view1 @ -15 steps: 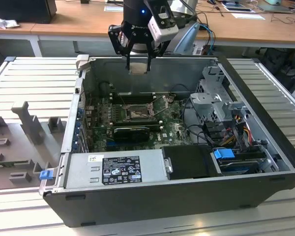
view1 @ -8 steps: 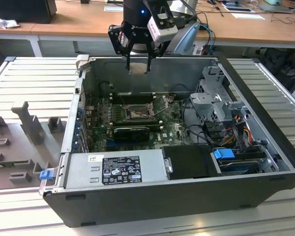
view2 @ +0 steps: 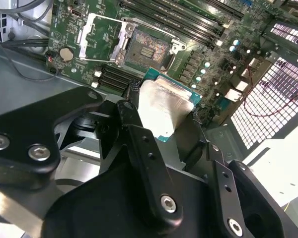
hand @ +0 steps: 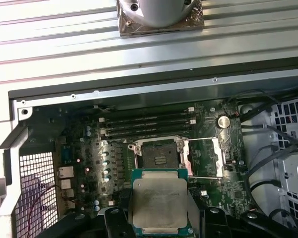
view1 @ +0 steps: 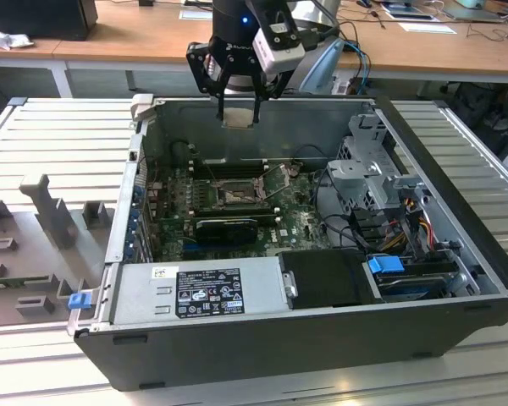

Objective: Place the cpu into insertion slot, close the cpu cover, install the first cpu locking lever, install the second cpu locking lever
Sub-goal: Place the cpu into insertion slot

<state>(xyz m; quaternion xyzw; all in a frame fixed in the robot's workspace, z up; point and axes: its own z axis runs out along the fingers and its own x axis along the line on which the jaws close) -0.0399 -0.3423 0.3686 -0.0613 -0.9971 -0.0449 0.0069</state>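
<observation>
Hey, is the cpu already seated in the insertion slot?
No. In the first wrist view the cpu is gripped in the pincer, apart from the insertion slot, whose pin field lies bare.

No print legible anywhere. Exterior view: black label [view1: 210, 292] sitting on the grey power supply box [view1: 140, 298], carrying white lettering and small marks, all too fine to make out. Small white sticker [view1: 163, 272] lying just beside it, likewise unreadable. First wrist view: cpu [hand: 159, 201] top showing only faint smudged markings
</observation>
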